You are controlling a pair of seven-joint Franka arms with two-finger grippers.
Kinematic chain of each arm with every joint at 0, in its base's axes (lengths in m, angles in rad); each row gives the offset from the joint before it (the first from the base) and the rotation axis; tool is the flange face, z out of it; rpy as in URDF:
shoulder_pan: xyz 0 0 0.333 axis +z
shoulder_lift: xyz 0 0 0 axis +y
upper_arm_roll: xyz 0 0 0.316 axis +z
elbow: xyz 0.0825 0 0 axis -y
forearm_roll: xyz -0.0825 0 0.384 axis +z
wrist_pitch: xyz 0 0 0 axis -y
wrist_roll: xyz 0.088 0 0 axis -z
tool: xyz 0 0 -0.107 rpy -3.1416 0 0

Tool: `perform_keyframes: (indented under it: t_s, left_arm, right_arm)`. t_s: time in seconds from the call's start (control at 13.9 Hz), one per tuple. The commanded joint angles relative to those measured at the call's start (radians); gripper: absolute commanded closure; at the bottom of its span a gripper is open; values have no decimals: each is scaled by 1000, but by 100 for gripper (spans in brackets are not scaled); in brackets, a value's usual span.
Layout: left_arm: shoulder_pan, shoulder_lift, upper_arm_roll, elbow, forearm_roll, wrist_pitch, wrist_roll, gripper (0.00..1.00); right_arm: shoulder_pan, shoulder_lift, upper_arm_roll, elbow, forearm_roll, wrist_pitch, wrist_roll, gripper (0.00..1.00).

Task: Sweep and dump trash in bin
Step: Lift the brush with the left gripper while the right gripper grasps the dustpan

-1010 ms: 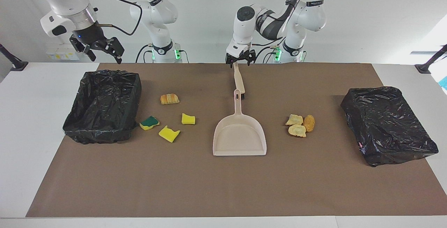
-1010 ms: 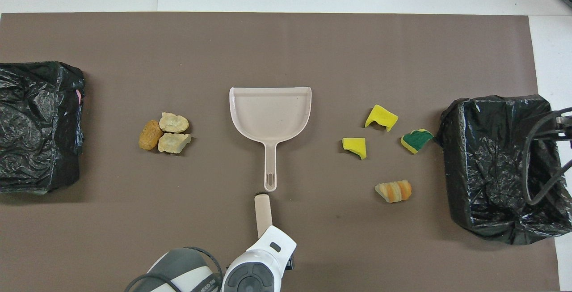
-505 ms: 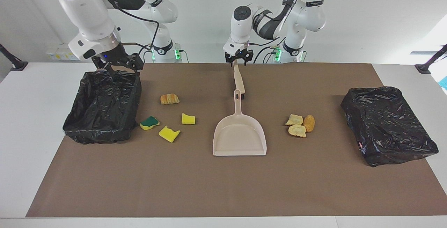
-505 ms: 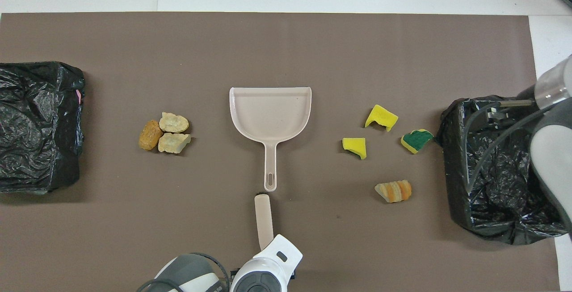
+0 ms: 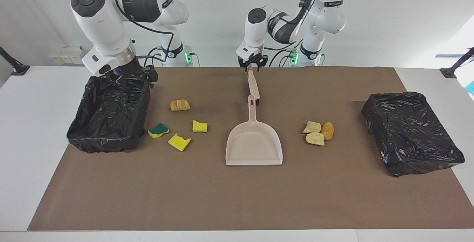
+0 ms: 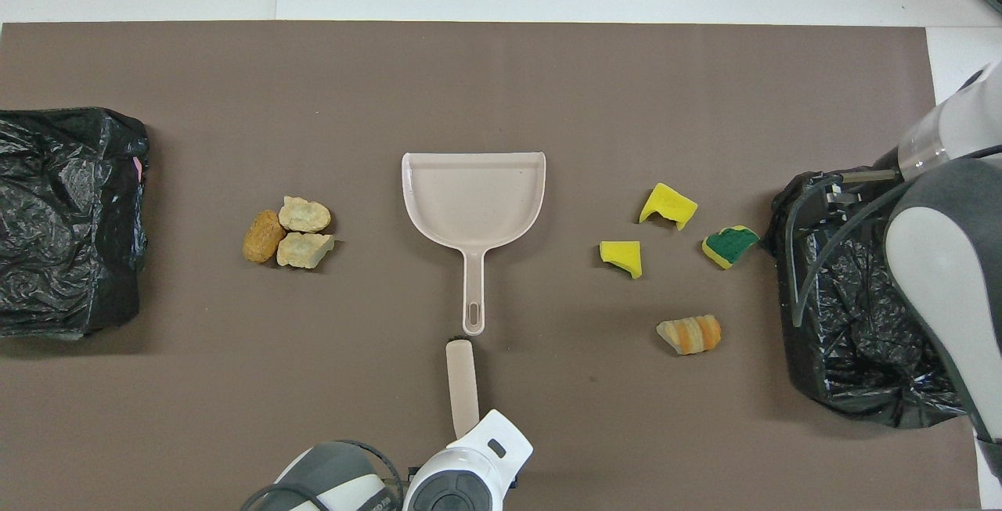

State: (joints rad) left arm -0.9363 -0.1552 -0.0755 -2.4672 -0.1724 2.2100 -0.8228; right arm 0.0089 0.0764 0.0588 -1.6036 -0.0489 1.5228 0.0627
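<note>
**Trash (image 5: pixel 199 126): light, loose pieces, best pushed and not pinched**

You have seven pieces on the brown mat (image 5: pixel 237 197), in two groups either side of the dustpan (image 5: pixel 254 147).

- **Toward the left arm's end:** three bread chunks (image 5: pixel 317 132) sit touching one another.
- **Toward the right arm's end:** two yellow sponge bits (image 5: pixel 179 142) and a green-topped one (image 5: pixel 158 130) lie apart, near the open black-lined bin (image 5: pixel 107 138). A striped pastry (image 5: pixel 180 105) lies nearer the robots.

Expect all of it to be light. The sponges look soft and likely to drag or tumble on the mat, and the bread may crumble. Don't grip the pieces. Take hold of the brush (image 5: pixel 253 86) by the end of its handle and push them low and slowly into the pan.

The left gripper (image 5: pixel 251 66) is down at that handle end, but I cannot tell whether it has clamped on. The right gripper (image 5: pixel 133 77) is spread wide over the bin's rim nearest the sponges. I cannot tell whether it touches the liner.

The facing view shows you both grippers and how low they sit. The overhead view hides the left gripper under its own wrist, and the right arm covers part of the bin. It does show the gaps between the sponge bits, and that the brush lies in line with the pan's handle, tip close to tip. A second black-wrapped box (image 5: pixel 411 132) sits at the left arm's end.
</note>
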Motion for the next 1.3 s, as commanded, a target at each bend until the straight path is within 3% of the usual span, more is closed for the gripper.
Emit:
perform_keyframes:
  t_s: [0.0,0.22,0.43,0.79,1.08,1.23]
  left_arm:
    - [-9,-6,17,-22,-35,22,70,100]
    - [60,-4,20,2,-53,-4,99,100]
    - [128,-23,30,117,-53,-198,143,100]
    - [339,-193,33,197,14,-472,261,100]
    - [445,-150,34,287,118,-510,275,100]
    - [601,-113,36,298,129,-454,408,100]
  right_arm:
    - [14,-18,3,-30,-5,22,-1,0]
    - [42,-14,4,-36,9,54,20,0]
    - [104,3,4,-64,11,137,100,0]
    - [265,69,6,-100,23,307,368,0]
    - [374,103,6,-179,84,474,532,0]
    - [457,129,6,-179,75,528,629,0]
